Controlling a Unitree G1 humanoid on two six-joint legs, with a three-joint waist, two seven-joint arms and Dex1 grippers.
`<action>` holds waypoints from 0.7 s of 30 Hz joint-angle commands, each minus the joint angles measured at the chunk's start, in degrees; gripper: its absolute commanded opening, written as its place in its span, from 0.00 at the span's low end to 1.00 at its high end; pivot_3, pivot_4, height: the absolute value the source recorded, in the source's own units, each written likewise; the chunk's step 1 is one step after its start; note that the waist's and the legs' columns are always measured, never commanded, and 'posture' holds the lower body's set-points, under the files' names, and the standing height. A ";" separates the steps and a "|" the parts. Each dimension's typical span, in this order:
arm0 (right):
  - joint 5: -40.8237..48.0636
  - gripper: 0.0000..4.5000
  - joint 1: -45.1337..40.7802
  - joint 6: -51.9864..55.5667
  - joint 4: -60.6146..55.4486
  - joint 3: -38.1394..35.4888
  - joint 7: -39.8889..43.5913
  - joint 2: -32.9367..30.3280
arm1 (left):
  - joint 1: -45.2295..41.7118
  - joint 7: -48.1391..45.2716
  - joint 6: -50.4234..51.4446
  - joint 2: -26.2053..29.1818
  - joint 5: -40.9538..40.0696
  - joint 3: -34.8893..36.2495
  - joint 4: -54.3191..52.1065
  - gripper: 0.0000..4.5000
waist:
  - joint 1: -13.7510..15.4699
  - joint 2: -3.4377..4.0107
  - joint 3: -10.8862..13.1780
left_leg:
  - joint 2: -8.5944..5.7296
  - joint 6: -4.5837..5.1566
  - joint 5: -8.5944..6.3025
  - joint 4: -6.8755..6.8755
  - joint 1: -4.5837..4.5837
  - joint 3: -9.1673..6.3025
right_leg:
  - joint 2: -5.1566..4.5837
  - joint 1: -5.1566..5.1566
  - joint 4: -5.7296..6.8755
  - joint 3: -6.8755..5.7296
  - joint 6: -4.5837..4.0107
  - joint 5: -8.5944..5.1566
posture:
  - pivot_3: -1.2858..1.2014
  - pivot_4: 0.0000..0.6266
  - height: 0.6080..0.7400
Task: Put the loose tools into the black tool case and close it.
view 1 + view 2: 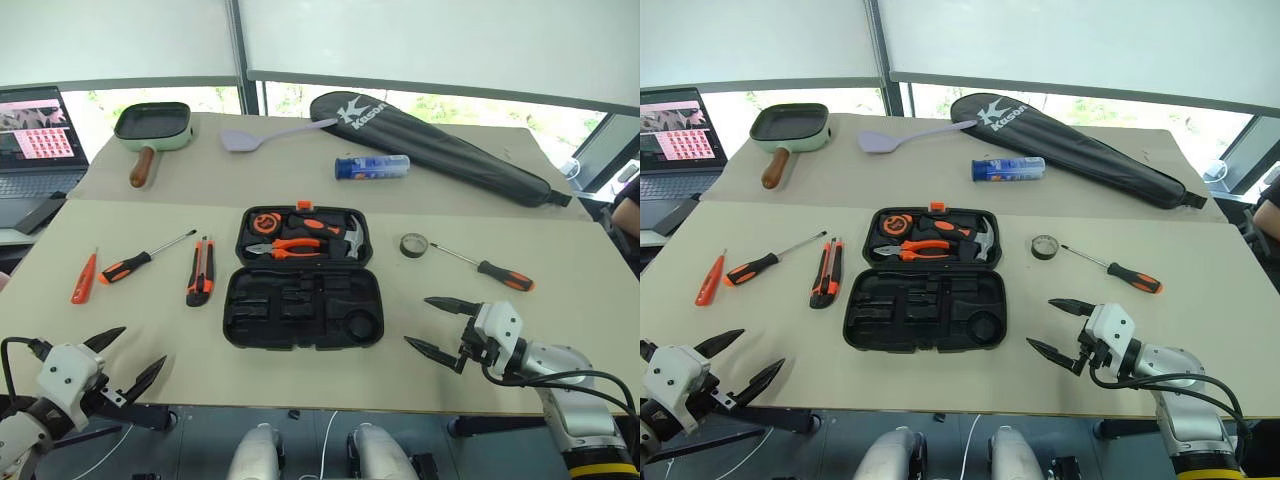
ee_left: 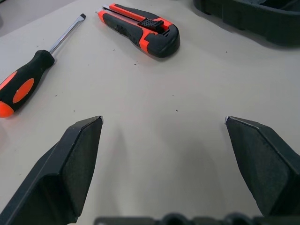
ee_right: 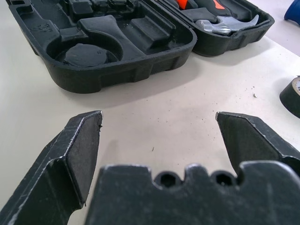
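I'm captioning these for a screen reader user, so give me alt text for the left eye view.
An open black tool case lies mid-table, with pliers, a hammer and a tape measure in its far half. Loose tools surround it: a small orange tester screwdriver, a screwdriver and a utility knife to its left, a tape roll and another screwdriver to its right. The left gripper and right gripper hover open, empty.
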 commanded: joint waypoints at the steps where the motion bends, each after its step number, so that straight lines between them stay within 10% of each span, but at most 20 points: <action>1: 3.00 1.00 -1.69 -1.15 -2.23 0.15 0.30 1.78 | -0.23 3.09 4.26 -1.27 -4.48 3.47 -0.79 1.00 | 0.00 0.00 0.00 | 0.00 0.00 0.00 0.00 0.00 0.00 | 0.00 0.00 0.00 0.00 0.00 0.00 | 0.52 0.24 1.00; 12: 15.04 1.00 -6.22 -0.43 -11.47 2.12 0.90 13.84 | 3.83 23.53 19.62 -13.58 -15.88 19.53 -2.64 1.00 | -1.12 -0.23 -0.10 | 0.08 0.00 -0.01 0.02 -0.01 -0.48 | -0.03 0.01 0.06 -0.03 0.04 0.06 | 0.52 0.24 1.00; 21: 13.63 1.00 -5.92 -2.32 -9.34 2.06 2.55 13.43 | -9.40 26.56 36.49 1.68 -21.69 17.53 -1.56 1.00 | 0.75 -0.23 -0.11 | 0.03 -0.04 0.02 0.10 0.16 -0.34 | -0.03 0.02 0.09 -0.33 -0.04 0.04 | 0.52 0.24 1.00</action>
